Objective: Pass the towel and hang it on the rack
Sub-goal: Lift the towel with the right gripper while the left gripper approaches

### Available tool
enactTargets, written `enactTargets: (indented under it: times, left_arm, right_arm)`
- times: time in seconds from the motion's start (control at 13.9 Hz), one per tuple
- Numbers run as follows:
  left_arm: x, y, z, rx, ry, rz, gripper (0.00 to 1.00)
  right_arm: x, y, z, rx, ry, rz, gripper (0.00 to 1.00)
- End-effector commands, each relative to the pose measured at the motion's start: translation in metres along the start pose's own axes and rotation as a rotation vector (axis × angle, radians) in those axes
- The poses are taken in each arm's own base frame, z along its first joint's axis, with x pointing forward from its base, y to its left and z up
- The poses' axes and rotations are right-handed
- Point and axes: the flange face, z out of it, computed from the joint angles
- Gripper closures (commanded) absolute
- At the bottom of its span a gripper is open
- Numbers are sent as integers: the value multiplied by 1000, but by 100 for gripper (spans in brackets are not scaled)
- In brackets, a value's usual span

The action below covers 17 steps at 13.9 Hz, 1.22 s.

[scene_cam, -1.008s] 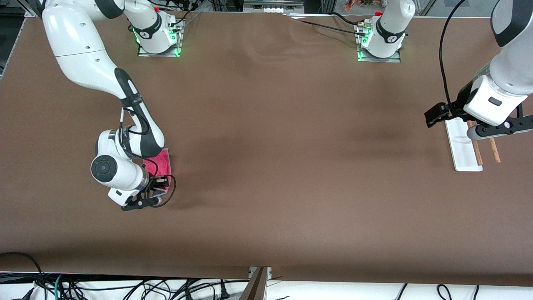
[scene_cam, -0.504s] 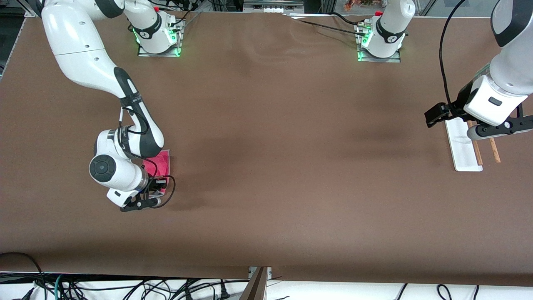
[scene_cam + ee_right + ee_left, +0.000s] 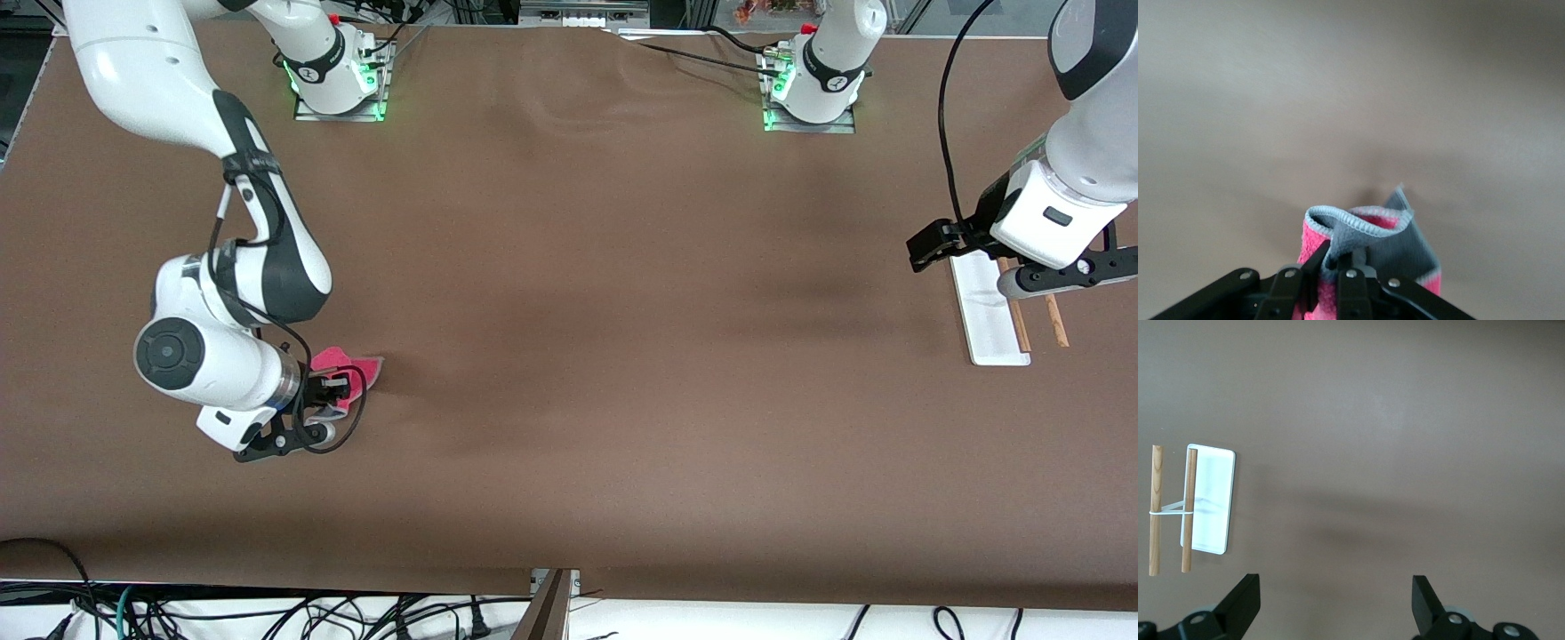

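Note:
The towel is a small pink-red cloth with grey edging, at the right arm's end of the table. My right gripper is shut on its edge and lifts it, so the cloth hangs folded with its grey underside showing in the right wrist view. The rack has a flat white base and two thin brown rods, at the left arm's end. It also shows in the left wrist view. My left gripper hangs open and empty above the table beside the rack, waiting.
The brown table cover spreads between towel and rack. Both arm bases stand along the edge farthest from the front camera. Cables hang below the table's near edge.
My right gripper has risen and shifted toward the right arm's end with the towel, which has come up off the table and crumpled. The left arm has not moved.

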Motion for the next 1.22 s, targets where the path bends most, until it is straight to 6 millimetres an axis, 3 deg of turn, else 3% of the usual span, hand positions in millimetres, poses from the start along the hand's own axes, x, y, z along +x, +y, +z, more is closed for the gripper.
enactTargets:
  times: [0.0,0.22,0.43,0.58,0.72,0.94,1.15]
  left_arm:
    - [2,-1,-4,21,12,-6,0]
    - [1,3,-5,23,15,4,0]
    - [8,15,-10,13,31,20,0]
    - [5,28,-9,10,32,49,0]
    - [19,42,11,10,29,68,0]
    - [21,46,5,-8,37,71,0]
    - [4,91,16,15,8,153,0]
  right_arm:
    - [11,-26,-45,32,31,-32,100]
    - [11,-70,-54,91,38,59,100]
    - [11,-121,-75,129,65,138,100]
    - [10,-156,-90,121,98,112,100]
    - [8,-180,-100,127,124,81,100]
    - [0,-238,-104,157,155,88,100]
    - [-8,-286,-122,196,207,101,100]
